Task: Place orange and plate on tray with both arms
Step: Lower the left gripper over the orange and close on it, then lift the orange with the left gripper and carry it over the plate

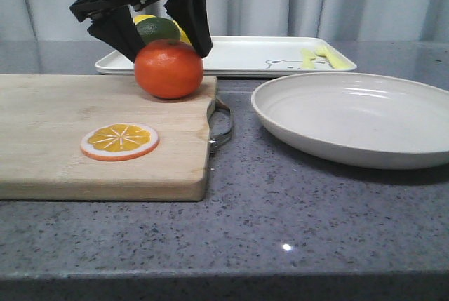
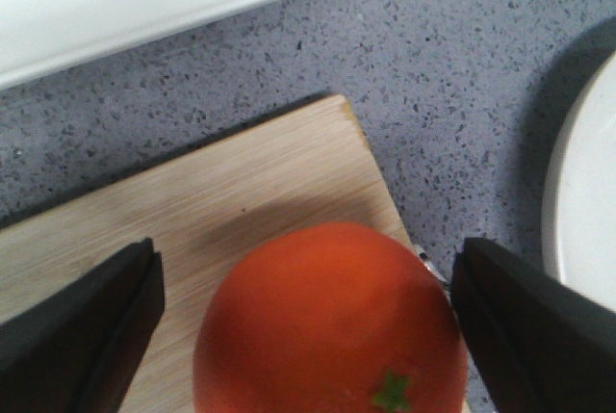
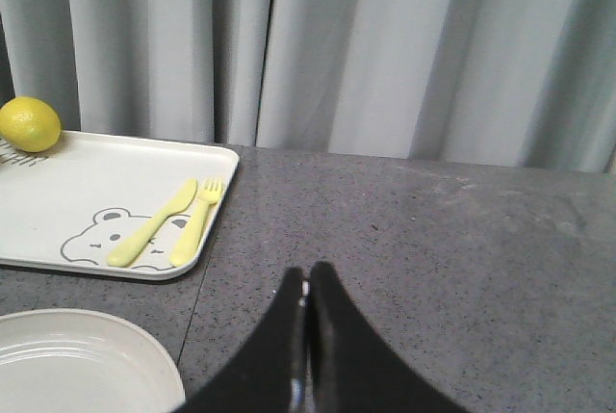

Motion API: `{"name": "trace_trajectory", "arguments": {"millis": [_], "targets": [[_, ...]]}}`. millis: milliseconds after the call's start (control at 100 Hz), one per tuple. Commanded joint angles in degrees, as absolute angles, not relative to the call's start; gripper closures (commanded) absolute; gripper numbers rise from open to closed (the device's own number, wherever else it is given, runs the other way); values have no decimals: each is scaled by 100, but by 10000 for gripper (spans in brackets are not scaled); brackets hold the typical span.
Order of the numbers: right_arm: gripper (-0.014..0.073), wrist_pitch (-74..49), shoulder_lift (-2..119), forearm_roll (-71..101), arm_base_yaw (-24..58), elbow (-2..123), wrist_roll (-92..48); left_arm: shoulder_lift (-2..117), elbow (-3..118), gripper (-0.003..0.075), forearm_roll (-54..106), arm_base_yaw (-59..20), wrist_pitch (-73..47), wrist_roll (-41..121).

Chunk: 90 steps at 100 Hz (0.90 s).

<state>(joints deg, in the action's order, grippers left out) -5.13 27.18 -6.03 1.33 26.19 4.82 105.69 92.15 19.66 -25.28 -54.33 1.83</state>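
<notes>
Now your left claw point(image 1: 165, 38) straddled the orange point(image 1: 168, 69).
Its fingers were spread, not pinching; your right claw point(image 3: 307, 336) was pressed together above the counter point(image 3: 433, 240); the plate point(image 1: 358, 118) sat beside the cutting board point(image 1: 70, 139).

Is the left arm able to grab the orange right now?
Probably yes. The left gripper is open, with one finger on each side of the orange on the cutting board. Nothing sits between the fingers and the fruit, so closing should catch it.
</notes>
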Motion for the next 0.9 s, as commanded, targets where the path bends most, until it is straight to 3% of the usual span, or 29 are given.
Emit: {"name": "trace_trajectory", "arguments": {"millis": [0,260,630,890], "targets": [[659,-54,2771,-623,112,2821,450,10298,9397,133,2161,-2574,-5376,193],[659,-54,2771,-623,112,2821,450,10298,9397,143,2171,-2574,-5436,199],[659,-54,2771,-623,112,2821,450,10298,9397,389,2270,-2574,-5436,199],[659,-54,2771,-623,112,2821,450,10298,9842,416,2374,-2760,-5539,199]]}}
